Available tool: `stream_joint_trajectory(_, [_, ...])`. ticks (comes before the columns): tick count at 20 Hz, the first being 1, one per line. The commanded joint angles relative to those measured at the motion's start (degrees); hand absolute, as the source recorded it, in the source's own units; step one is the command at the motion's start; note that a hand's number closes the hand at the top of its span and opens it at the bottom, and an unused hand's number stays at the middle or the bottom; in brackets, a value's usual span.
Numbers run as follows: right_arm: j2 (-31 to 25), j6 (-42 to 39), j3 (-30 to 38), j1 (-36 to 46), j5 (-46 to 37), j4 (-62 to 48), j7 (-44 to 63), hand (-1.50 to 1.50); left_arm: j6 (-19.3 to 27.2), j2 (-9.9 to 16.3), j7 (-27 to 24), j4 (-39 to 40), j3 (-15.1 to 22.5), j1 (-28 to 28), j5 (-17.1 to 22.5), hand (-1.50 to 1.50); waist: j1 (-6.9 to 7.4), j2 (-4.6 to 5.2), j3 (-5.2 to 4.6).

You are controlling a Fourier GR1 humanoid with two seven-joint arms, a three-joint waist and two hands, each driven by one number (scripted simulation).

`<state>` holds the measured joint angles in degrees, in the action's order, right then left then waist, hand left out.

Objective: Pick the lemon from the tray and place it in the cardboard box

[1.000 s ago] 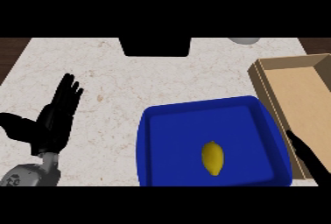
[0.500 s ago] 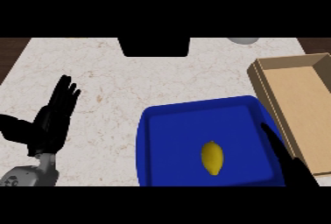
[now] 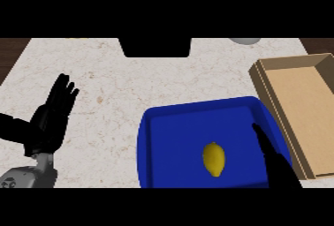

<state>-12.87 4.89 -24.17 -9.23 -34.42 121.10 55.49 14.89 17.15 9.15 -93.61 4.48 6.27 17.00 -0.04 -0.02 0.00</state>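
A yellow lemon (image 3: 214, 159) lies in the blue tray (image 3: 171, 145), toward the middle of its front. An open cardboard box (image 3: 306, 110) stands just right of the tray. My right hand (image 3: 272, 158) comes up from the lower edge over the tray's right side, fingers straight and pointing away, a little right of the lemon and not touching it. My left hand (image 3: 51, 117) rests open at the left of the counter, fingers up, holding nothing.
A dark cut-out (image 3: 157, 46) notches the counter's far edge at the middle. A grey round object (image 3: 244, 40) shows partly at the far edge on the right. Bare speckled counter (image 3: 130, 88) lies between my left hand and the tray.
My right hand has come in from the lower right edge and moved up and leftward over the tray's right side, nearer the lemon. The left hand, lemon and box have stayed put.
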Motion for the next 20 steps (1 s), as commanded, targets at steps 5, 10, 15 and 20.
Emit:
stream_joint_trajectory(5, [3.8, -0.8, 2.3, 1.3, 0.9, -5.3, -3.6, -1.50, -3.5, -3.1, -1.5, -0.5, -1.5, -2.4, -2.6, 0.00, 0.04, 0.00, 0.00])
stream_joint_trajectory(10, [5.7, -0.7, 4.3, 4.8, 0.2, -12.9, -6.4, -1.50, -2.7, -5.3, -0.2, -1.5, -1.7, -3.2, -4.5, 0.00, 0.08, 0.02, 0.01])
stream_joint_trajectory(15, [6.7, -1.3, 2.2, 3.8, -4.8, -11.0, -3.2, -1.50, -1.3, -5.7, 4.2, -3.8, -2.3, 0.0, -6.8, 0.00, 0.02, -0.01, 0.01])
stream_joint_trajectory(20, [8.2, 0.6, 2.1, 2.5, -5.6, -15.4, -7.3, -1.50, -5.2, -5.8, 3.5, -2.2, -4.5, -0.6, -6.3, 0.00, 0.02, -0.01, 0.01])
